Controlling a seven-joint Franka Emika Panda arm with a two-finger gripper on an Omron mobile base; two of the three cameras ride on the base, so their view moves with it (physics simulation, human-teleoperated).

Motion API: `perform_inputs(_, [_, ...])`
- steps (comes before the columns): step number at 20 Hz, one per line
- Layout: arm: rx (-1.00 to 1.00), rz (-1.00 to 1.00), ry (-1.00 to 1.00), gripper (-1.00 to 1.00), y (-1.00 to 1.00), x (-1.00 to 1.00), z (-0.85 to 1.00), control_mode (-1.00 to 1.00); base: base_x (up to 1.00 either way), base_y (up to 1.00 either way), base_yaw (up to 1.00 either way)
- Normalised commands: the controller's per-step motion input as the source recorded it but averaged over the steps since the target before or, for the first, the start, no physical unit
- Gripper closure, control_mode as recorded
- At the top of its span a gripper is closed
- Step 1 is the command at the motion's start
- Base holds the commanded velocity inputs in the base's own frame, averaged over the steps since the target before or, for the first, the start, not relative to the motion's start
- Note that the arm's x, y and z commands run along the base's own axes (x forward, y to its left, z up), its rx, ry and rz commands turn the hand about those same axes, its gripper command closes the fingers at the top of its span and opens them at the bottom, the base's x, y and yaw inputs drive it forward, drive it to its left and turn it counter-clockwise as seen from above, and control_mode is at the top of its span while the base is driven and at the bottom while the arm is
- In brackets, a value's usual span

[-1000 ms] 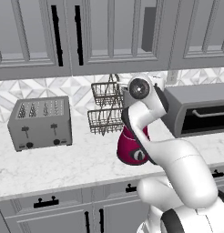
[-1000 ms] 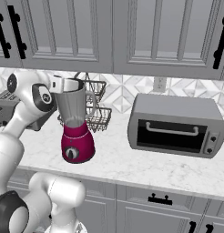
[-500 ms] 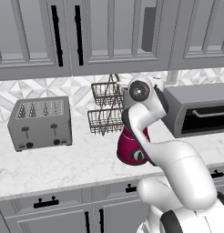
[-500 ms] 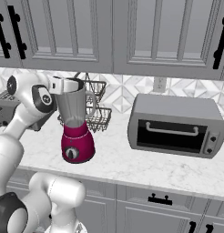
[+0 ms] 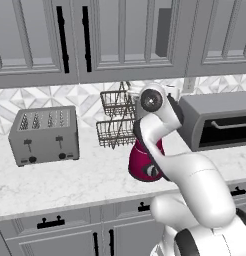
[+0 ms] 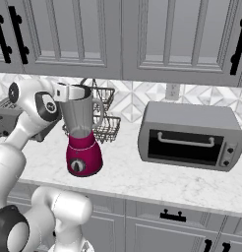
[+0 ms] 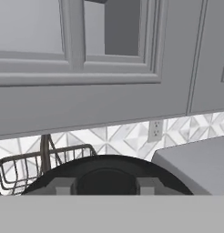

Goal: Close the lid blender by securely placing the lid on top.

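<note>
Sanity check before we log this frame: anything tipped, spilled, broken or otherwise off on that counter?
Nothing stands out. The blender stands upright beside the wire basket; the toaster and toaster oven sit square on the counter. The gripper is shut on the black lid at the jar's rim. No spills.
</note>
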Motion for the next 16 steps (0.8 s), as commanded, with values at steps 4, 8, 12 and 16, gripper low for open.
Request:
perform_inputs(4, [0.0,0.0,0.0,1.0,0.0,0.53,-0.66,-1.0,0.0,0.0,0.0])
perform_inputs(8, [0.0,0.0,-0.01,1.0,0.0,0.41,-0.68,-1.0,0.0,0.0,0.0])
perform_inputs(12, [-0.01,0.0,0.0,1.0,-0.05,-0.03,-0.68,-1.0,0.0,0.0,0.0])
perform_inputs(16, [-0.03,0.0,-0.01,1.0,-0.09,-0.29,-0.61,-1.0,0.0,0.0,0.0])
